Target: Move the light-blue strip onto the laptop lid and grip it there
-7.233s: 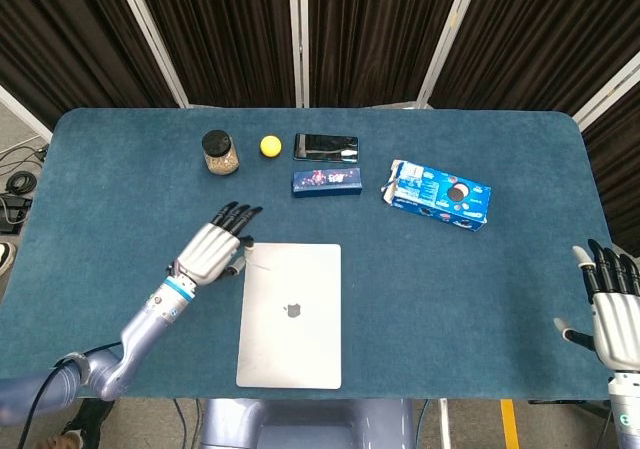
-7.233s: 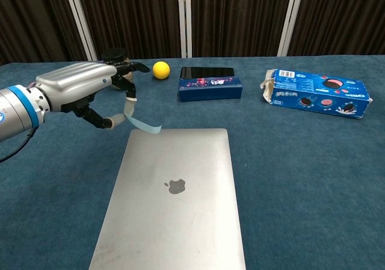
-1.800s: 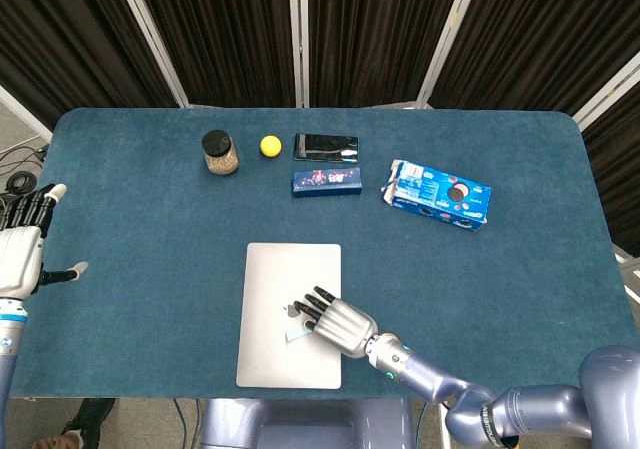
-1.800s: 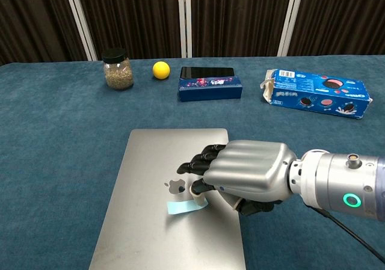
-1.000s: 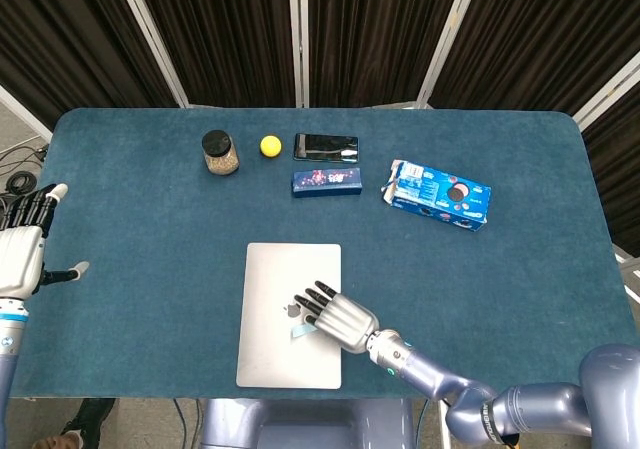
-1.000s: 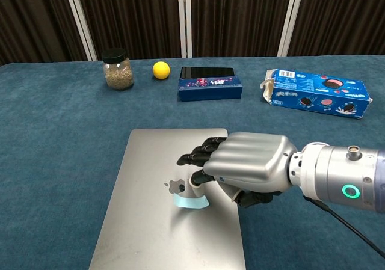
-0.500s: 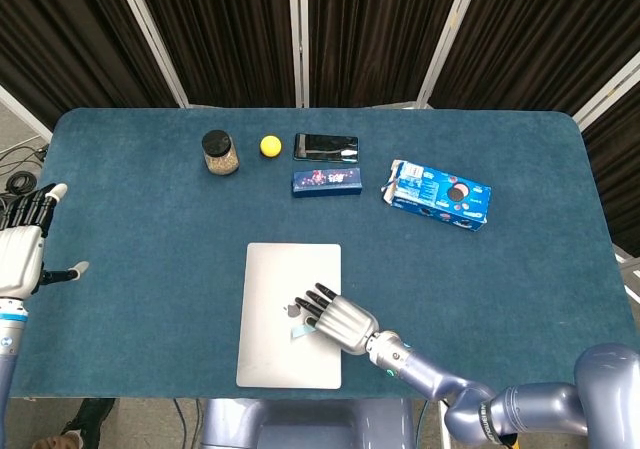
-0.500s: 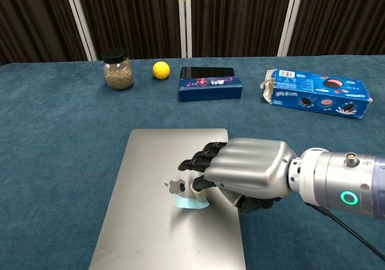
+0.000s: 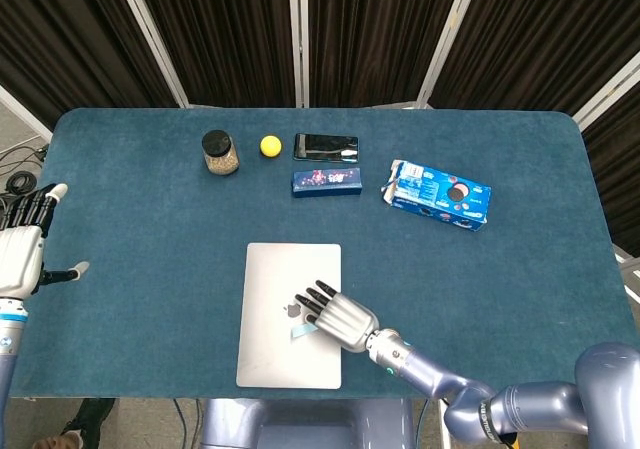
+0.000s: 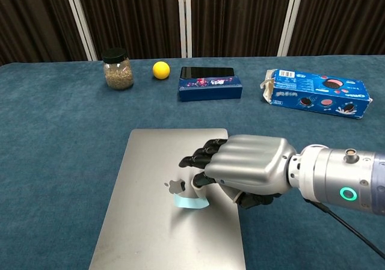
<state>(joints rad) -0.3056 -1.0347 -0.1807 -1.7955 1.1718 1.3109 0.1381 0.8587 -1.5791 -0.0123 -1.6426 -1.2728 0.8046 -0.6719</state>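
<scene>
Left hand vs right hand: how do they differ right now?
The right hand is over the laptop lid, pinching the light-blue strip; the left hand holds nothing. The right's fingers curl down at the lid; the left's are straight and apart, off the table's left edge. Both share silver shells and dark fingers.

The light-blue strip is a short, thin band of pale blue material. It is held over the laptop lid, just right of the lid's dark logo, a little below the middle of the chest frame. One end hangs just above the lid and curves up at its right end into the fingers of the right hand, which pinch it there. The laptop is closed, silver-grey, lying flat on the blue table, in the lower centre of the head view.
</scene>
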